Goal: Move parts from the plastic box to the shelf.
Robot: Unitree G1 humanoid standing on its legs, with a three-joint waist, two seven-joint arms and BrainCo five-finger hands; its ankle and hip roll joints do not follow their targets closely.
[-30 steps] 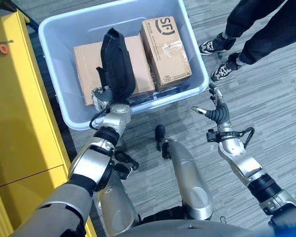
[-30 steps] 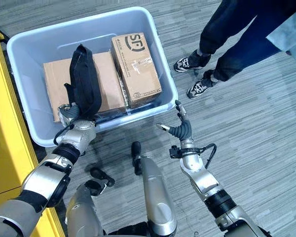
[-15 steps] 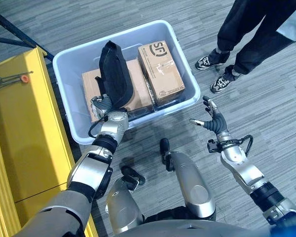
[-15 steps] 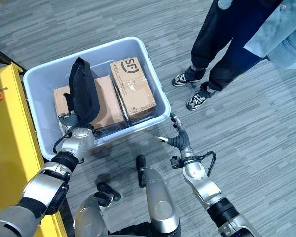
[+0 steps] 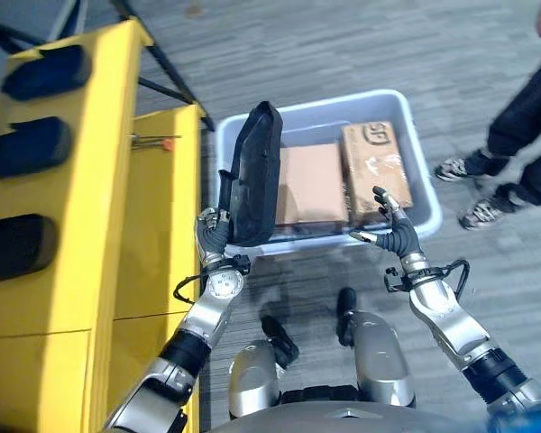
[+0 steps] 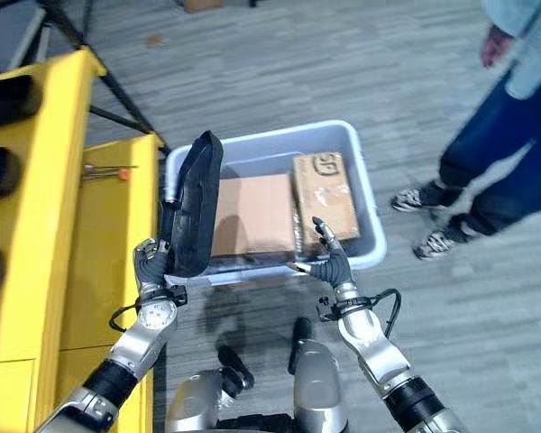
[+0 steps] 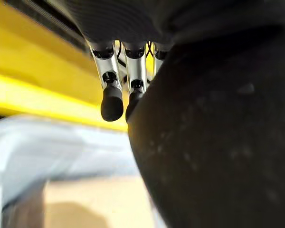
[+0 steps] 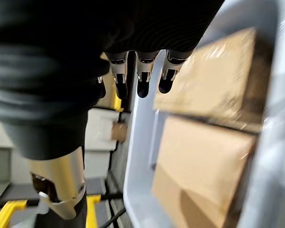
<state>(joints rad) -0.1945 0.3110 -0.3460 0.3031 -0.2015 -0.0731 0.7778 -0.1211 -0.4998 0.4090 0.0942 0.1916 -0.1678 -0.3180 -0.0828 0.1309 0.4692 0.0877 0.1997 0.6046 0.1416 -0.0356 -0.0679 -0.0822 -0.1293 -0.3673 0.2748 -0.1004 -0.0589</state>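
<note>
Black part [image 5: 255, 176]: long padded black piece, held upright at its lower end by the left hand, raised above the near left corner of the plastic box, just right of the shelf; half a second ago its lower end sat lower, by the box's near left rim
Left hand [image 5: 213, 236]: fingers curled round the part's lower end; in the left wrist view one dark tip stands clear of the part, the next is partly hidden behind its edge
Right hand [image 5: 392, 234]: empty, fingers spread and relaxed, hovering over the near right rim of the box; posture matches half a second ago
Plastic box [image 5: 427, 198]: pale blue-grey tub on the floor, right of the shelf
Box contents: one flat cardboard carton [image 5: 308, 184] in the middle, one taped cardboard carton [image 5: 375, 167] on the right; both lie as they did a second ago
Shelf [image 5: 99, 171]: yellow, on the left; three similar black parts [image 5: 25, 138] lie in a row on its upper level at the far left
Person: dark trouser legs and shoes [image 5: 462, 170] on the floor right of the box; a hand [image 6: 497, 41] at the far right
View change: the whole scene has shifted since half a second ago, the shelf now taking far more of the left side; judged as the head camera turning toward the shelf, not the box moving
Task reading: pick-up looks done and carrying under way; the part is not yet on the shelf
Next call: likely swing the part left and lay it beside the row
Risk: tall part gripped low may tip or catch the shelf edge
</note>
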